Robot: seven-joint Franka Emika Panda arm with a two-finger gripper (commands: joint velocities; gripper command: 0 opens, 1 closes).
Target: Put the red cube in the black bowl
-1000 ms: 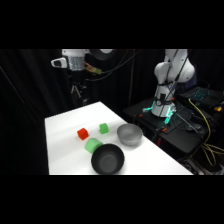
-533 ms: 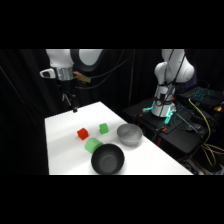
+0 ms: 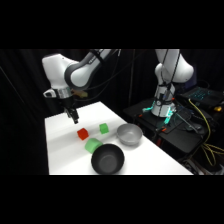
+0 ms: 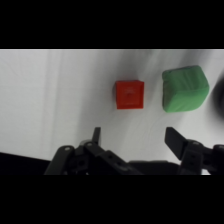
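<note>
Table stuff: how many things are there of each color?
Red: 1, the red cube
Green: 2, a small green cube and a bigger green block
Black: 1, the black bowl
Grey: 1, the grey bowl
Total: 5 things on the white table

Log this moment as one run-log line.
phase: approach | gripper: open, above table, holding nothing | red cube: on table, ungrasped | black bowl: empty
</note>
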